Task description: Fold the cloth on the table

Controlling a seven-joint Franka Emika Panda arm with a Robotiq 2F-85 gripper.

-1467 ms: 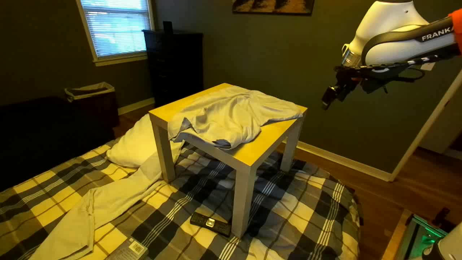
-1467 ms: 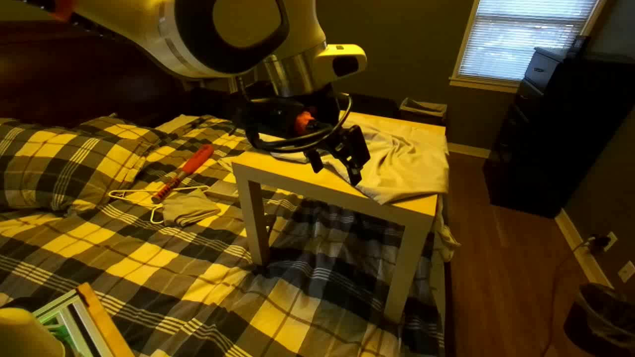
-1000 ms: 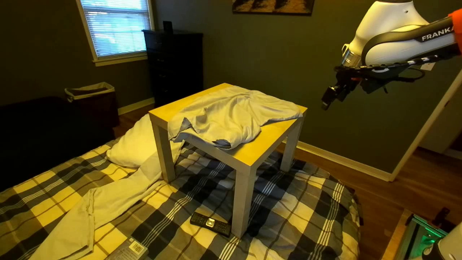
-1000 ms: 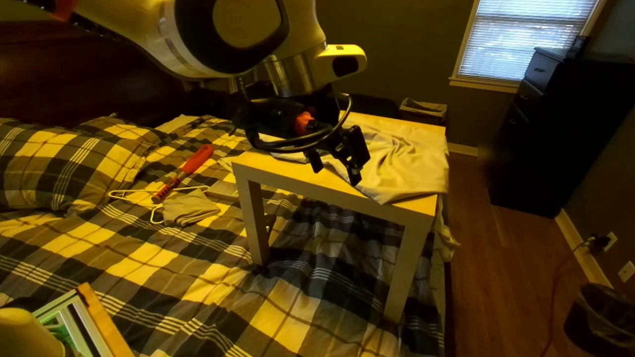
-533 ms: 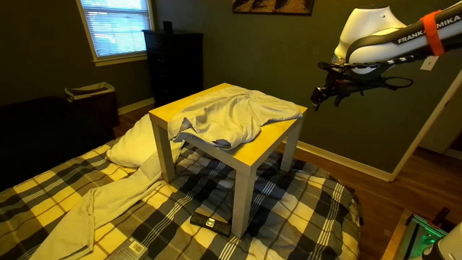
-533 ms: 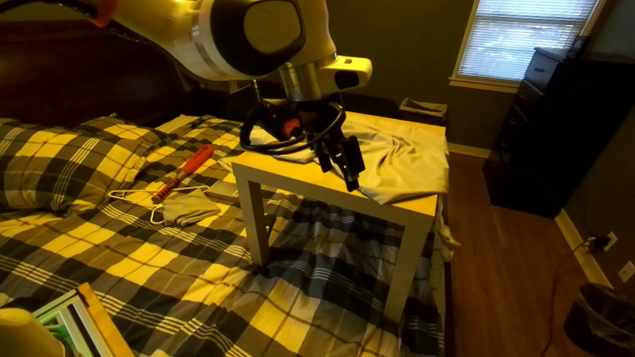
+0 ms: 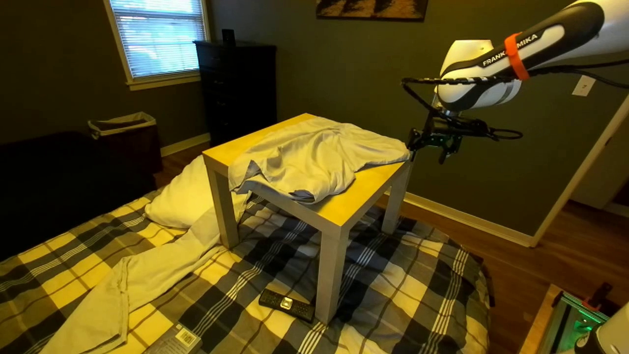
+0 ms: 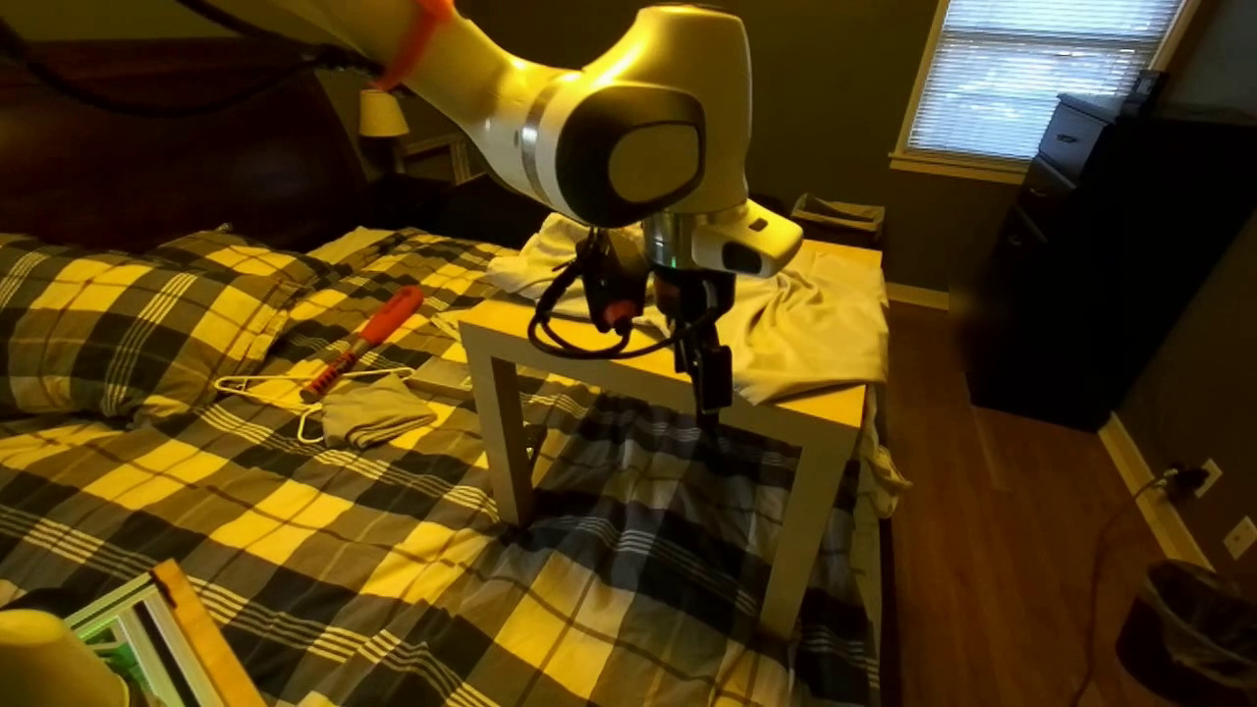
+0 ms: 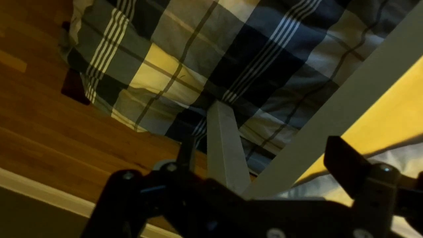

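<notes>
The cloth (image 7: 314, 152), pale and wrinkled, lies spread over the yellow top of the table (image 7: 339, 211); one end hangs past an edge. Both exterior views show my gripper (image 7: 427, 156) pointing down at a table corner, close to a corner of the cloth (image 8: 820, 324). In the wrist view the gripper (image 9: 261, 142) stands open, a wide gap between its fingers (image 9: 345, 165). One finger is over the tabletop and cloth side, the other beyond the table over the floor. Nothing is held. Whether a finger touches the cloth I cannot tell.
The table stands on a bed with a plaid blanket (image 7: 413, 275). A remote (image 7: 286, 305) lies by one leg, and a cream pillow-like bundle (image 7: 184, 196) is behind. A red-handled tool (image 8: 363, 344) and a hanger (image 8: 260, 385) lie on the bed. A wall is near the arm.
After holding still at first, the arm has swung toward the table and come lower, the gripper now pointing more straight down by the corner. The cloth has not moved.
</notes>
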